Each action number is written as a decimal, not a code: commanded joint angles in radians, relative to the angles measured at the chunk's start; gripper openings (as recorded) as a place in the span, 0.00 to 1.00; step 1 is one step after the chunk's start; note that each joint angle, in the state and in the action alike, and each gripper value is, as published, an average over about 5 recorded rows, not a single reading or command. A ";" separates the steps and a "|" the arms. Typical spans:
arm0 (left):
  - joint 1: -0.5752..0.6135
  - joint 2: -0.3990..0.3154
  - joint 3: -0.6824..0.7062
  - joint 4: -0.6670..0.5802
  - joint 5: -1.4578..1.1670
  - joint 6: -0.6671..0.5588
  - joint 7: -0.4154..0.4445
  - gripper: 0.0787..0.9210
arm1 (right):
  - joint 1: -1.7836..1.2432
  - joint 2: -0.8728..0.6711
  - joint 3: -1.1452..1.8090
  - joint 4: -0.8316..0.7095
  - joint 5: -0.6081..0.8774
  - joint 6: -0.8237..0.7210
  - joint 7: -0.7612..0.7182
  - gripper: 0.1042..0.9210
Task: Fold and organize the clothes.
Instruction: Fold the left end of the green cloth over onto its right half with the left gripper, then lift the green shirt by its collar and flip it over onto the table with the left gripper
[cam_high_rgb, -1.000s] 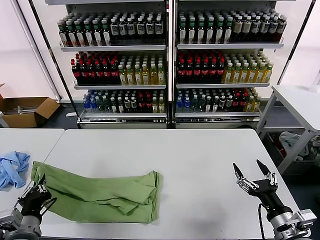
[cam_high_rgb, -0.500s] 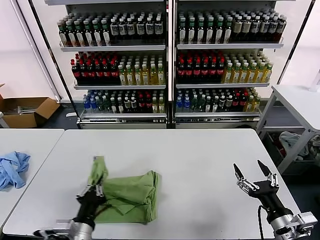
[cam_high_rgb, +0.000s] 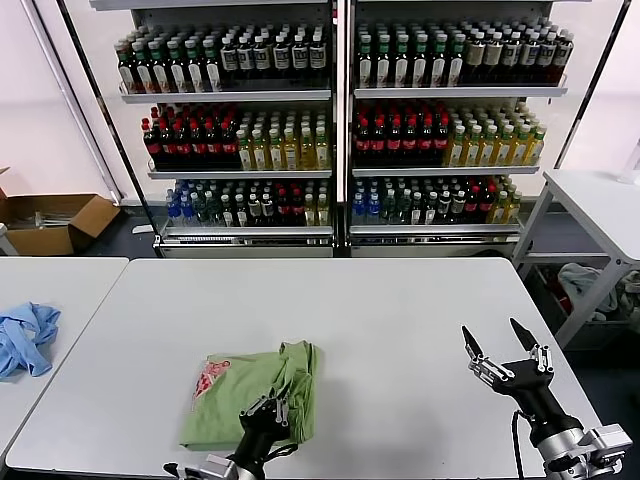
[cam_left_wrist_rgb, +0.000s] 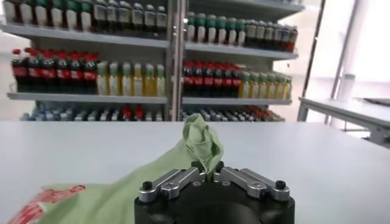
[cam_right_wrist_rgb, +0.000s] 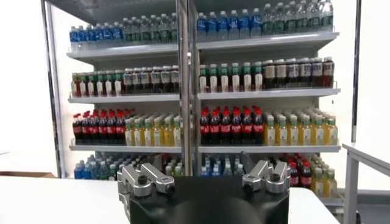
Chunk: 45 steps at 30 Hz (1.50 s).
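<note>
Left claw (cam_high_rgb: 268, 408) is clenched on a fold of the green polo shirt (cam_high_rgb: 245, 400); the left wrist view shows cloth (cam_left_wrist_rgb: 204, 141) bunched upward between the closed fingers. Against the frame a second earlier, this claw has travelled from the desk's left edge to the near centre, carrying the shirt's left end across. The shirt, formerly spread long, now lies doubled into a compact bundle on the white desk (cam_high_rgb: 400, 320), its red print (cam_high_rgb: 209, 377) turned up. Right claw (cam_high_rgb: 503, 352) hangs released above the desk's right near corner, position unchanged. Light blue garment (cam_high_rgb: 25, 337) rests on the adjoining desk, as before.
</note>
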<state>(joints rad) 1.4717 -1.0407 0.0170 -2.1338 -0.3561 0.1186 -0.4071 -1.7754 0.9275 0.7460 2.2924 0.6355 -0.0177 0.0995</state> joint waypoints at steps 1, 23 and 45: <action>-0.098 -0.015 0.129 0.090 0.104 -0.003 -0.028 0.06 | 0.000 0.005 -0.009 0.000 -0.010 0.004 -0.001 0.88; 0.080 0.167 -0.382 -0.072 -0.121 0.079 -0.019 0.78 | 0.030 -0.009 -0.025 -0.010 -0.007 0.003 0.006 0.88; 0.205 0.104 -0.420 0.083 -0.267 0.058 0.082 0.88 | 0.033 -0.008 -0.031 -0.009 -0.008 0.002 0.004 0.88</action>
<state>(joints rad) 1.6385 -0.9310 -0.3746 -2.0972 -0.5591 0.1666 -0.3722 -1.7436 0.9198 0.7145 2.2851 0.6274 -0.0168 0.1042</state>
